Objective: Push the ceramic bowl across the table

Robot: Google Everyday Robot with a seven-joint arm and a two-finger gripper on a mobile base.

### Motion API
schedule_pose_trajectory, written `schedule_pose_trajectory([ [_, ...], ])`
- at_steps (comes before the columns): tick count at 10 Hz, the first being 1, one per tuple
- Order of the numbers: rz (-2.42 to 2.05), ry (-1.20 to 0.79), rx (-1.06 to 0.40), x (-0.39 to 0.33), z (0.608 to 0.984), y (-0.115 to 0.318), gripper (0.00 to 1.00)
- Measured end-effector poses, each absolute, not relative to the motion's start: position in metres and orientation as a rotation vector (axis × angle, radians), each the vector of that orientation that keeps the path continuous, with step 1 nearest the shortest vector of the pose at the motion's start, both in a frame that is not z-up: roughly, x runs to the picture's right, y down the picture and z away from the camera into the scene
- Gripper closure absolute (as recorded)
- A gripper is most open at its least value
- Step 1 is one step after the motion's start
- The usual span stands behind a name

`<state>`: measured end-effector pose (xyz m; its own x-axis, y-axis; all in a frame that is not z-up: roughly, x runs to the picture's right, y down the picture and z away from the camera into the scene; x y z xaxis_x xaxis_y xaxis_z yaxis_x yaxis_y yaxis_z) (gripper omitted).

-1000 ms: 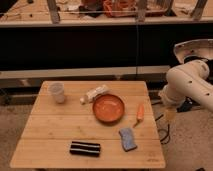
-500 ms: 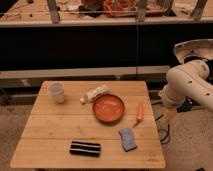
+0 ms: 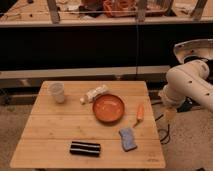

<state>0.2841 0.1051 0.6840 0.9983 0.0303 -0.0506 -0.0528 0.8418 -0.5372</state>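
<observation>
The ceramic bowl is wide, shallow and orange-red. It sits upright right of centre on the pale bamboo table. My white arm hangs to the right of the table, off its edge. The gripper points down beside the table's right edge, level with the bowl and well apart from it, with an orange carrot-like item lying between them.
A translucent plastic cup stands at the back left. A white bottle lies just behind the bowl. A blue sponge and a black striped bar lie near the front edge. A dark counter runs behind the table.
</observation>
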Motion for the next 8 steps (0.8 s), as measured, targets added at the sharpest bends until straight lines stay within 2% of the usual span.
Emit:
schedule_pose_trajectory([
  [8,0.003,-0.006,-0.530,0.248,0.697,0.108,0.20],
])
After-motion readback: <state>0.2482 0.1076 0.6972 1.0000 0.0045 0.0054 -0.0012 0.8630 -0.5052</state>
